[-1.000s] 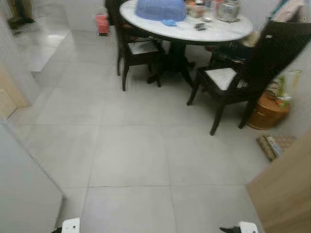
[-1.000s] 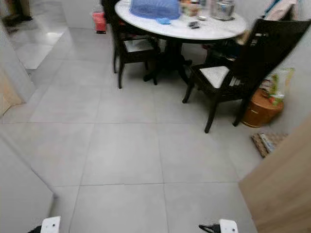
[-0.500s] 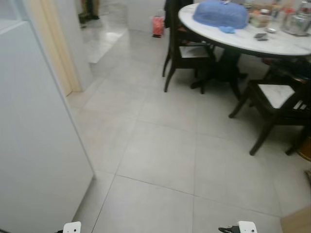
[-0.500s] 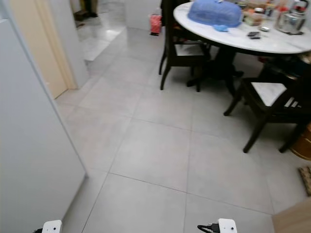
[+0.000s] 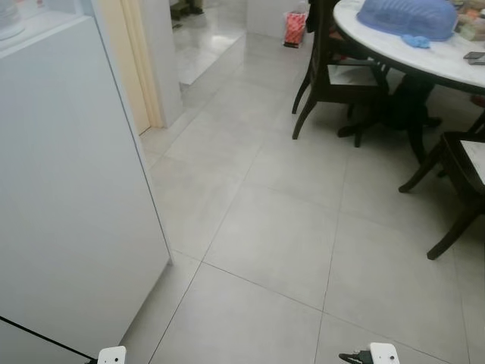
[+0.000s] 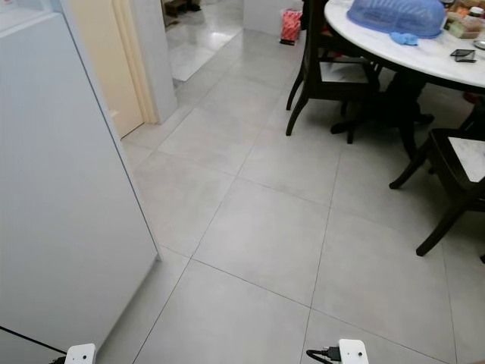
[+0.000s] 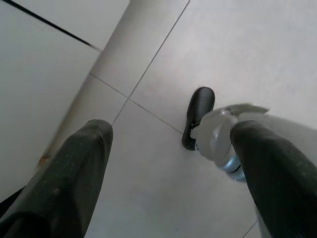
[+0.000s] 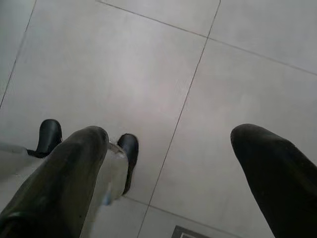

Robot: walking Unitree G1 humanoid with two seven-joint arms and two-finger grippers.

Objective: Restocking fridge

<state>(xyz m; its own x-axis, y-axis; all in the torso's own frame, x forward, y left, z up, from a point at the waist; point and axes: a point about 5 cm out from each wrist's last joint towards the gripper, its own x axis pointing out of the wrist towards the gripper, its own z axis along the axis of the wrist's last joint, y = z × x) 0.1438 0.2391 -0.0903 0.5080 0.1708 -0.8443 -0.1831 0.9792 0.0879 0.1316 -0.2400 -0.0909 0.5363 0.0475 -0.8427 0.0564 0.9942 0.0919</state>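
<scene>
The white cabinet (image 5: 68, 189) stands close on my left, its plain side and front corner facing me. Both arms hang low; their white wrist blocks (image 5: 111, 355) (image 5: 383, 354) peek in at the bottom edge. In the left wrist view my left gripper (image 7: 171, 131) is open over the grey floor tiles beside the cabinet's base, with nothing between its black fingers (image 7: 74, 168). My right gripper (image 8: 171, 134) is also open and empty above the tiles. My own black feet (image 7: 198, 116) (image 8: 130, 148) show below the grippers.
A round white table (image 5: 447, 64) with a blue food cover (image 5: 409, 15) stands at the far right. Dark chairs (image 5: 337, 76) (image 5: 462, 171) ring it. A step (image 5: 208, 64) leads through a doorway at the back, near a red bag (image 5: 294, 29). Open grey floor lies ahead.
The camera has swung left: the cabinet now takes up much more of the left side, and the table and chairs have slid to the right. Both arms hang as before.
</scene>
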